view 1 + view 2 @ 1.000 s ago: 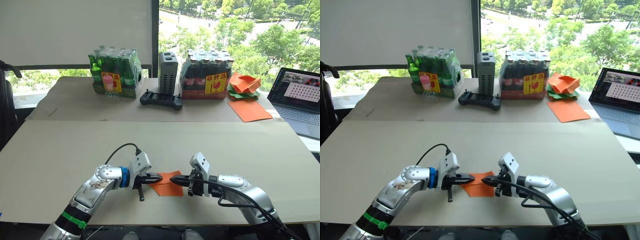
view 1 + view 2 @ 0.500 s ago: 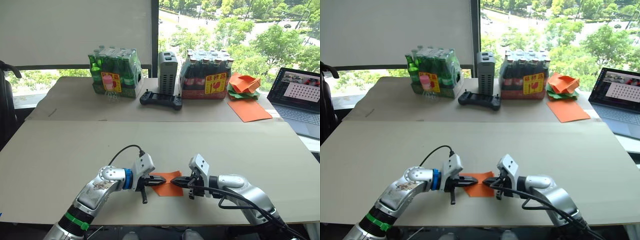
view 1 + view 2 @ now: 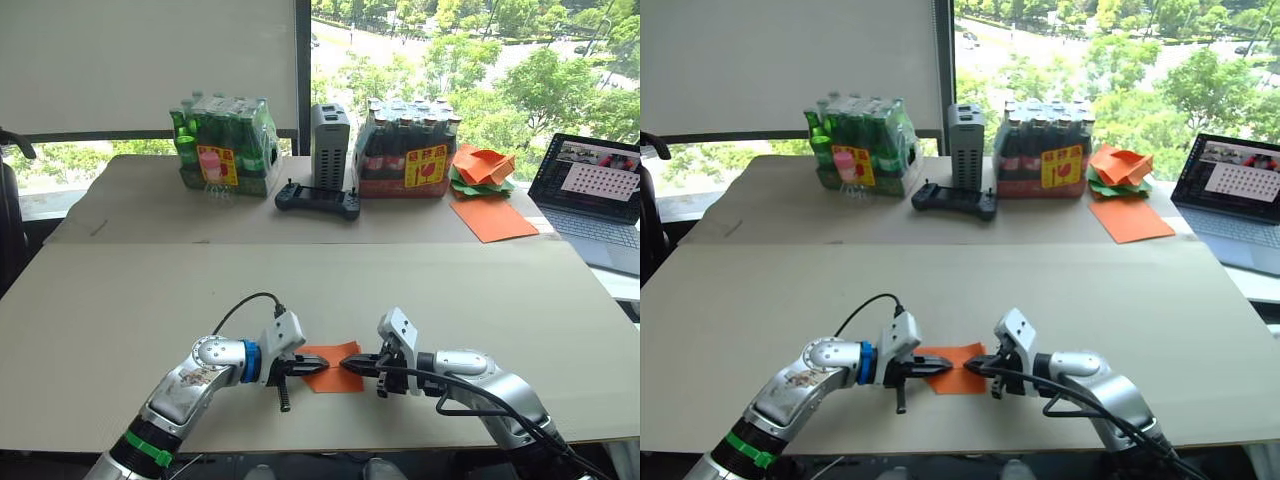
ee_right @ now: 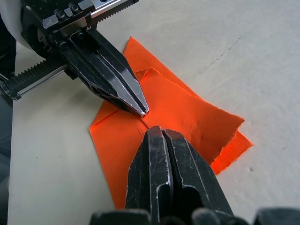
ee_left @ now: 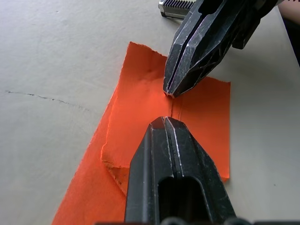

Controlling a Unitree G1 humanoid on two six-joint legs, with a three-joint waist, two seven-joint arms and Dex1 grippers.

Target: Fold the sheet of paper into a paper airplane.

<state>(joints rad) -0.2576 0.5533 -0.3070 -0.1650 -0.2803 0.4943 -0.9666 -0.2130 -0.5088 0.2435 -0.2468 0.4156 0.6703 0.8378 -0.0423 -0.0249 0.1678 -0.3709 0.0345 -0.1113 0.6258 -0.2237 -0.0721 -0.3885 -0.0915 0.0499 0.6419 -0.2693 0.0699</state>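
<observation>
Sheet of paper (image 3: 328, 367) flat, long axis left-right between both closed claws.

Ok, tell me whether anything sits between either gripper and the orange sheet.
Nothing visible does. The left gripper and right gripper, both shut, face each other with a small gap between their tips over the sheet of paper, which lies on the bare table.

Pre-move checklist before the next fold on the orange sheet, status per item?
1. Thin bright-orange sheet of paper flat on the beige table: ok, lying near the front edge.
2. Left gripper shut: ok.
3. Right gripper shut: ok.
4. Both tips over the sheet's middle crease, facing each other: ok.
5. Tips pressing the paper: cannot tell.
6. Folded layers lying flat: not ok, one torn-edged flap is lifted.
</observation>
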